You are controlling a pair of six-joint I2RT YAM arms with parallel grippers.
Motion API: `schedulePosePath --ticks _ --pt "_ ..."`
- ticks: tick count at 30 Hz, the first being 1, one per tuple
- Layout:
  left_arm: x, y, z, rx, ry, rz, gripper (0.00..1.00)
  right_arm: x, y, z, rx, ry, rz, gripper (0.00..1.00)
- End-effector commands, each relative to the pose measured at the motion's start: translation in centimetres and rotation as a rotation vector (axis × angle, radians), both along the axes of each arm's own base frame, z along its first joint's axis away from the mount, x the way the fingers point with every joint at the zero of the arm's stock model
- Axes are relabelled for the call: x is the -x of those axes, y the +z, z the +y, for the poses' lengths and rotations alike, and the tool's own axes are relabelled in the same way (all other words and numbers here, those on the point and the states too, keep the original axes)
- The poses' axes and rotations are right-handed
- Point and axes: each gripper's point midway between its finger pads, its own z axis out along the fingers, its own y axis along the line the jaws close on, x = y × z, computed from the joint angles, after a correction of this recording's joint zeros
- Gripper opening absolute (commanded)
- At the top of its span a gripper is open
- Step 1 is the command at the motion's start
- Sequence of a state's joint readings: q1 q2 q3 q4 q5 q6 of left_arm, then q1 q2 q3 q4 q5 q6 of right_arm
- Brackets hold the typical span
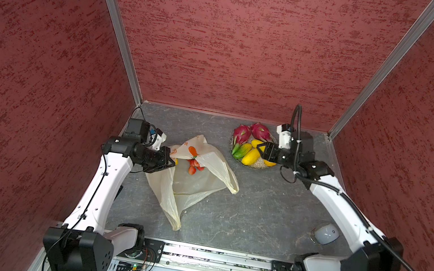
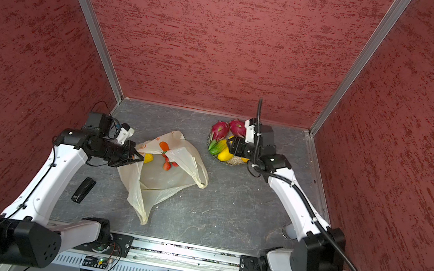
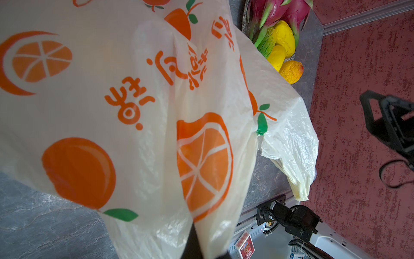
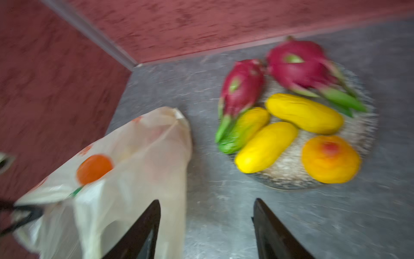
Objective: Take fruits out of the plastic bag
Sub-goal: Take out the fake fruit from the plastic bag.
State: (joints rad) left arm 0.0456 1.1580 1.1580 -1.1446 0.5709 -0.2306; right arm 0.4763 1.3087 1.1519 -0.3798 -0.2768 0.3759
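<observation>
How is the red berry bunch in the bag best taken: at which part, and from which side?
Probably from above, through the mouth of the plastic bag, which the left tool holds up. Close the open right tool across the middle of the red berry bunch, where the small berries lie clustered; one round berry would likely slip.

Orange Chinese lettering is printed on the plastic bag (image 3: 134, 89), seen turned and not clearly readable.

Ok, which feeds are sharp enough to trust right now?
Right wrist view: motion-blurred, the plate and fruits on it smeared. Left wrist view: mostly sharp, but the plastic bag fills most of it. Both top views: crisp, evenly lit; the berry bunch reads clearly.
</observation>
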Motion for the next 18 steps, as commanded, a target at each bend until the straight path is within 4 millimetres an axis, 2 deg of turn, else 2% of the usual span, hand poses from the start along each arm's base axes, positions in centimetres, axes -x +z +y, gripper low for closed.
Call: schedulePosePath --ticks 1,2,4,6,8,10,13,14,18 --pt "-0.1 0.7 -0.2 -0.002 -0.012 -0.027 0.04 8.5 3.1 6.2 -0.067 0.256 -0.137 0.62" --pt "-0.1 0.7 -0.2 -0.001 -0.014 -0.026 0.04 10.6 3.1 7.5 -0.073 0.300 -0.152 0.60" --pt "0.0 0.8 -0.2 -0.005 -0.017 -0.023 0.04 13.3 2.2 9.6 -0.051 0.370 -0.156 0.55" --pt "0.0 0.8 -0.1 -0.009 -0.016 -0.020 0.04 15.4 1.0 11.6 -0.002 0.438 -0.174 0.54" --pt "0.0 1.0 -0.1 -0.008 -0.015 -0.022 0.04 16.6 -0.8 13.6 0.058 0.496 -0.182 0.54" --pt "0.0 1.3 -0.2 -0.003 -0.019 -0.027 0.04 16.7 -2.6 15.2 0.115 0.524 -0.167 0.53" --pt "0.0 1.7 -0.2 -0.005 -0.021 -0.033 0.05 16.5 -4.0 17.3 0.190 0.556 -0.192 0.53" --pt "0.0 1.9 -0.2 -0.004 -0.022 -0.036 0.05 16.3 -4.4 17.8 0.211 0.559 -0.200 0.52" --pt "-0.1 2.4 -0.5 0.006 -0.033 -0.042 0.05 14.5 -7.9 19.3 0.339 0.561 -0.227 0.52"
